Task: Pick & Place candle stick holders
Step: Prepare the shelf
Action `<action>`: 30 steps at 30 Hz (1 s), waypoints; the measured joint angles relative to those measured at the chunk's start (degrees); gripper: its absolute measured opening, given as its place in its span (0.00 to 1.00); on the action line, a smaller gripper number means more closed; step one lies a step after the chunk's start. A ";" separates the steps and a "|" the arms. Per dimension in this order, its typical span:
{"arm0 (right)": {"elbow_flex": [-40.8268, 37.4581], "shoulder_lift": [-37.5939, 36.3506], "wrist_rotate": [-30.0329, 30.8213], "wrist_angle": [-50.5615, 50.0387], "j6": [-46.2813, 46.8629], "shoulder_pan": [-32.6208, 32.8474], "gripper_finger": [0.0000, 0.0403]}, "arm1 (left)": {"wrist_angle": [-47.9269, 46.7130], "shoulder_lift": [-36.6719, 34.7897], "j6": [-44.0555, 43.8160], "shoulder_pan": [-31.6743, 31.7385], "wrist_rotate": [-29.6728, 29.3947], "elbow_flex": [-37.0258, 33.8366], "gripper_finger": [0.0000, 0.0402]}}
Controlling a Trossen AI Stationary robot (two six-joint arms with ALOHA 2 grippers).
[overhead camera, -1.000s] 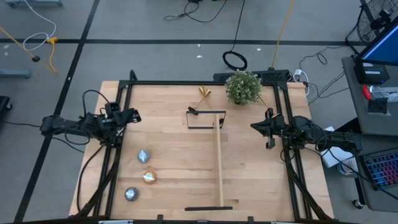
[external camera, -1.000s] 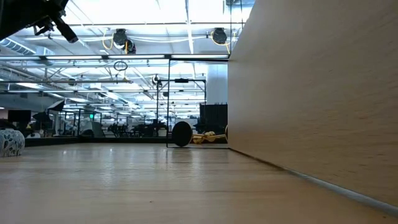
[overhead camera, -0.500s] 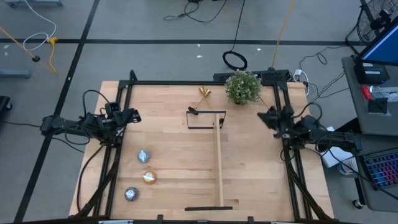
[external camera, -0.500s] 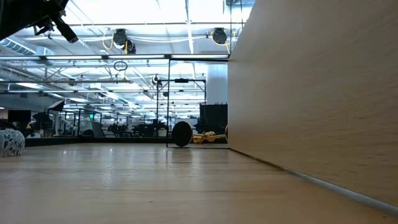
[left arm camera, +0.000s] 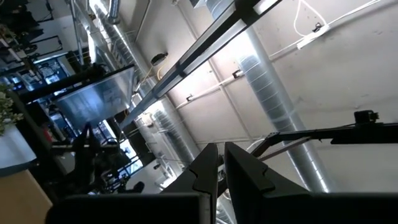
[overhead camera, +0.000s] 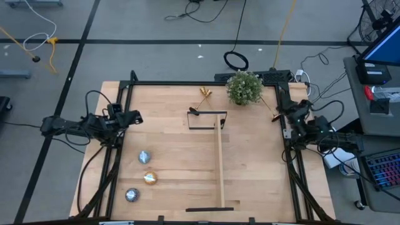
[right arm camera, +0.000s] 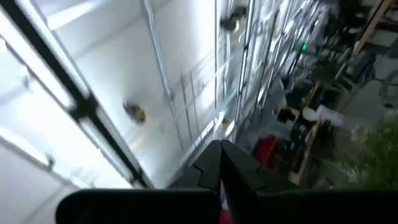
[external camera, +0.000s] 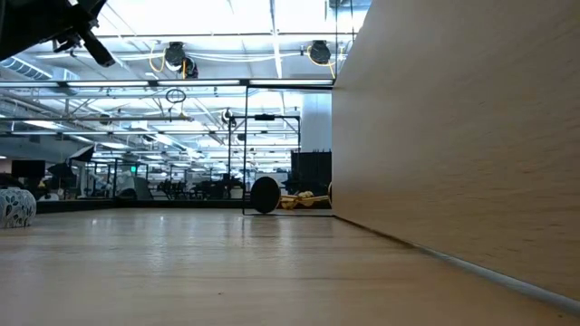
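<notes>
The right pincer [overhead camera: 279, 113], closed and empty, hangs at the table's [overhead camera: 250, 181] right edge beside the potted plant [overhead camera: 244, 87], the left pincer [overhead camera: 134, 116] likewise closed, while the candle stick holders [overhead camera: 205, 94] at the far edge look light, rigid and slippery, best taken by the slim stem.

The table [overhead camera: 250, 175] is pale wood with straight grain, framed in black. The candle stick holders [overhead camera: 205, 93] are shiny gold, the potted plant [overhead camera: 244, 87] bushy green flecked with white. Two discs [overhead camera: 144, 157] are silver, one disc [overhead camera: 150, 178] gold-yellow. Both arms' fingers [left arm camera: 245, 180] are matte black.
</notes>
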 joint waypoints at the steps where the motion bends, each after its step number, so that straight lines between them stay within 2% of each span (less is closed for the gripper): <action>1: 0.00 0.00 0.37 1.56 0.73 -0.02 0.01 | -0.35 0.00 0.00 0.00 0.02 0.00 0.08; 5: 1.28 0.01 -2.50 5.96 0.83 -0.04 0.01 | -1.58 0.00 0.00 0.00 0.02 0.00 0.08; 12: 9.77 5.07 -19.03 6.51 -2.82 0.00 0.01 | -2.66 0.00 0.00 0.00 -0.02 0.00 0.08; 23: 31.91 31.00 -37.11 4.52 -10.29 0.11 0.01 | -3.49 0.02 0.35 0.00 -0.74 0.00 0.08; 27: 37.86 39.28 -40.57 0.86 -13.06 0.11 0.01 | -3.47 0.01 0.33 0.00 -0.74 0.00 0.08; 30: 40.49 43.95 -40.65 -3.39 -13.99 0.11 0.01 | -3.47 0.01 0.31 0.00 -0.74 0.00 0.08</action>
